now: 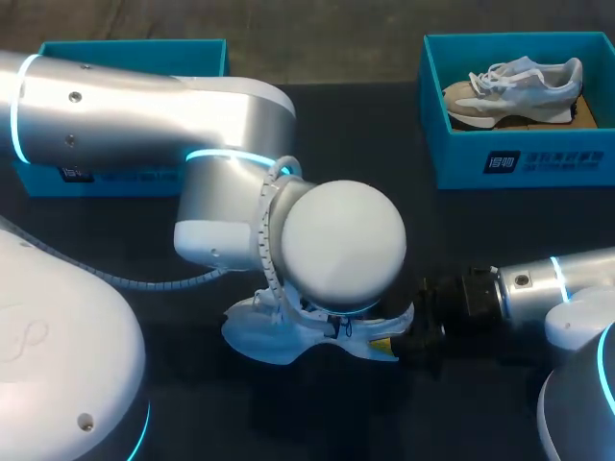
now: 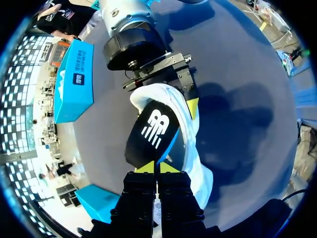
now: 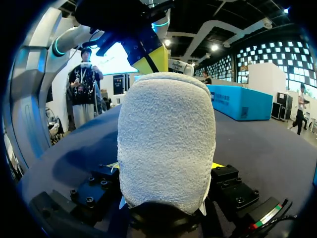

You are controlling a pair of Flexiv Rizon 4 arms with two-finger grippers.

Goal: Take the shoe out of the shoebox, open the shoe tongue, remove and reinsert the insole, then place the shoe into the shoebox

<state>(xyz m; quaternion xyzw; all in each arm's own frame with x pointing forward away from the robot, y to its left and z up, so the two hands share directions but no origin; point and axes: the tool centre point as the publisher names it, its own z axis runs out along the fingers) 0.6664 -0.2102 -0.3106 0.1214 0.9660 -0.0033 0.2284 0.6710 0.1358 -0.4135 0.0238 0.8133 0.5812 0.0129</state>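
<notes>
Where the dark bench [image 1: 384, 173] spreads under both arms, its surface is seen to be matte and plain, with soft shadows cast on it just beside the fingers. A white shoe [image 1: 279, 336] is held low at the near middle of the bench; whether its sole touches the surface cannot be told. The shoe's heel end is clamped between the right fingers [image 2: 193, 105], which are set against it from two sides. A black insole [image 2: 148, 134] is pinched at its near edge by the left fingers [image 2: 151, 167], whose yellow tips are pressed together on it. Ahead of those tips the insole is laid over the shoe's opening, its far end toward the right fingers. Well beyond the right fingers, at the bench's far edge, an open blue shoebox [image 1: 519, 158] is placed, and a second grey-and-white shoe [image 1: 514, 91] is kept inside it. A second blue box [image 1: 135, 56] is set at the far corner on the other side, partly hidden by the left arm [image 1: 144, 106].
</notes>
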